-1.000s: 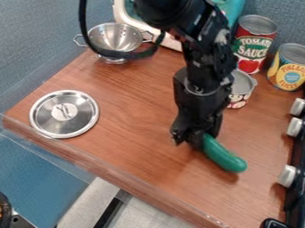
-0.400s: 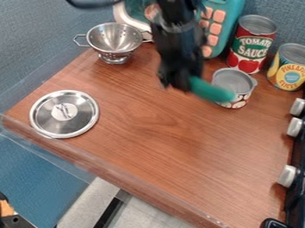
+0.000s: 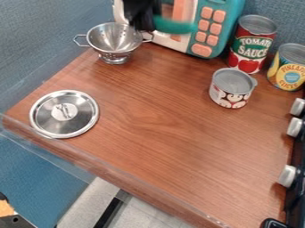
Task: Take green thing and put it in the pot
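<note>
Green thing: the long green piece (image 3: 174, 26) has come up from the middle of the worktop (image 3: 161, 133) and swung toward the back; it now hangs in front of the toy microwave (image 3: 233, 15), sticking out sideways.
Gripper: closed on one end of it (image 3: 144, 23), near the view's top edge; the hold has lasted through the lift.
Metal colander: two-handled, unmoved (image 3: 102, 41), near the gripper; probably the "pot" meant, so the swing has likely brought the load closer to its goal.
Next move: likely line up over the bowl, lower, release; the overhanging end could catch the rim.
Small grey-topped can: passed by on the way (image 3: 228, 95), still upright.
Round lid: flat at the left, unchanged (image 3: 62, 113).
Food cans: tomato (image 3: 253, 44) and pineapple (image 3: 289, 67), back right.
</note>
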{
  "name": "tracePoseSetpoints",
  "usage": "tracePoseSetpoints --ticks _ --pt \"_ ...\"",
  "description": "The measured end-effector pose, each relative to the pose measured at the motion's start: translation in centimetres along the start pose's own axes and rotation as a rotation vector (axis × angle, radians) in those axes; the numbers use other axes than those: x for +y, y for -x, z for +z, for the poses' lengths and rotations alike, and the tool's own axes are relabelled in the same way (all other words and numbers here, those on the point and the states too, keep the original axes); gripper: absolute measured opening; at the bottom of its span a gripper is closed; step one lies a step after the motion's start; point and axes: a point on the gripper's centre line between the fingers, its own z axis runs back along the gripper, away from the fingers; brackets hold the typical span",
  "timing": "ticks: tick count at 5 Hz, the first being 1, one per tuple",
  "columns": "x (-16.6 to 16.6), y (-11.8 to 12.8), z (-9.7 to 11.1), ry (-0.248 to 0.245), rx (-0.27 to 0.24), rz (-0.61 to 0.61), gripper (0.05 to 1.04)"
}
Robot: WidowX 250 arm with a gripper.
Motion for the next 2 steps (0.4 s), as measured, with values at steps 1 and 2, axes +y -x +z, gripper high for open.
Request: tracePoseSetpoints --ticks 1,2 --pt "-2.0 -5.0 -1.5 0.011 -0.130 0.140 0.367" --pt "-2.8 -7.6 -2.1 0.014 -0.203 0.196 0.367"
